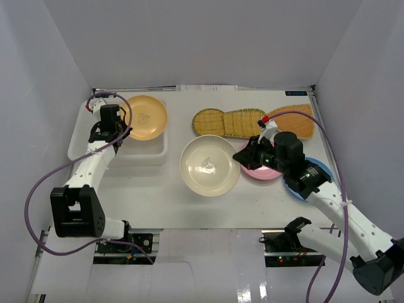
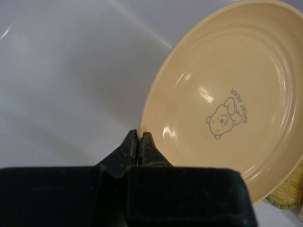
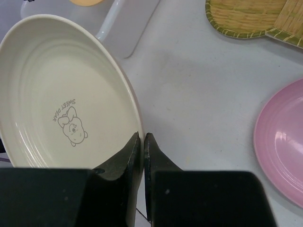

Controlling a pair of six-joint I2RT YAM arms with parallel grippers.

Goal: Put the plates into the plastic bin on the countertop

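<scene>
The white tabletop (image 1: 164, 199) is closed in by plain pale walls (image 1: 189, 44) at the back and on both sides. At its left end sits the shallow white bin (image 1: 144, 158), with nothing lying flat on the floor that shows.

The peach plate (image 1: 148, 117) is tilted over the bin's far right part. The left pincer (image 1: 127, 124) is clenched on its near rim. The left wrist view shows both fingers (image 2: 147, 149) pressed together on that rim, and a small bear drawing in the plate's middle. Whether the plate touches the bin I cannot tell.

The cream plate (image 1: 208, 165) is held up over the middle of the tabletop, just right of the bin. The right pincer (image 1: 242, 158) is clenched on its right rim, as the right wrist view shows.

The pink plate (image 1: 262, 173) sits just right of it, mostly hidden under the right arm. The blue plate (image 1: 319, 172) shows only as an edge further right.

Along the back lie a yellow straw tray (image 1: 208, 122), a second yellow straw tray (image 1: 245, 122) overlapping it, and an orange straw tray (image 1: 300, 129) at the right end. All of these are outside the bin.
</scene>
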